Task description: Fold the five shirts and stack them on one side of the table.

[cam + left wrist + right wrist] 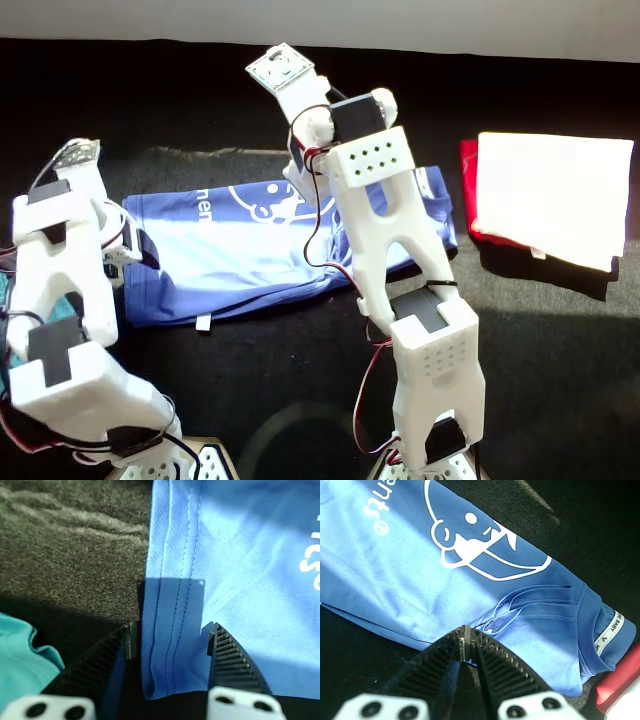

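Blue shirt (pixel 250 255) lies flat on the dark tabletop (pixel 280 390), narrowed to a long strip, with its long axis running side to side between the two arms. Hem end sits at the left gripper (pixel 170 635), jaws spread and straddling the stitched hem edge, cloth between them but not yet pinched. Right gripper (pixel 468 637) hovers well above the shirt near the collar end, jaws pressed together. White folded shirt (pixel 550 195) rests on a red shirt (pixel 468 165) beyond the collar end. Teal garment (pixel 20 655) lies beside the left jaws. Likely next: left closes on the hem.
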Robot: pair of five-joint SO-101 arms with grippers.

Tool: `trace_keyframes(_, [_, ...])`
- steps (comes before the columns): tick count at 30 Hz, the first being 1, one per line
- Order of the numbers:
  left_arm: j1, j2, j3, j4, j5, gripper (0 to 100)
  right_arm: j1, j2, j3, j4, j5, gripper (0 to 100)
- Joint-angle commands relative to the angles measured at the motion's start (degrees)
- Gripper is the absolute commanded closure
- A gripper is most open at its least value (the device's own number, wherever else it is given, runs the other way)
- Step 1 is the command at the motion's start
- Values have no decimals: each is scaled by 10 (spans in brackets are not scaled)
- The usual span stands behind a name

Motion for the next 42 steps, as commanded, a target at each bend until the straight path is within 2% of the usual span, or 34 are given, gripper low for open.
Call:
trace_keyframes(1, [-6, 53, -57, -6, 31, 765, 7, -15, -23, 7, 0, 991])
trace_keyframes(8, [27, 153, -134, 47, 50, 765, 7, -22, -28, 7, 0, 991])
trace_keyframes(15, [75, 198, -203, 125, 57, 767, 24, -132, -22, 7, 0, 991])
trace_keyframes(17, [89, 206, -209, 134, 57, 806, 54, -164, -18, 7, -2, 991])
trace_keyframes(20, [95, 217, -211, 133, 57, 965, 123, -225, 29, 7, -2, 991])
trace_keyframes(21, [92, 217, -211, 133, 57, 1000, 148, -249, 54, 7, -2, 991])
trace_keyframes(23, [89, 218, -211, 133, 56, 977, 200, -303, 114, 7, -2, 991])
trace_keyframes(28, [52, 215, -214, 141, 52, 991, 305, -466, 300, 5, 2, 991])
trace_keyframes(32, [7, 215, -251, 176, 17, 991, 325, -616, 470, -5, 3, 991])
trace_keyframes(36, [-52, 215, -321, 223, -6, 991, 331, -731, 663, -78, 3, 991])
trace_keyframes(42, [-107, 215, -425, 320, -45, 991, 389, -742, 890, -206, 3, 991])
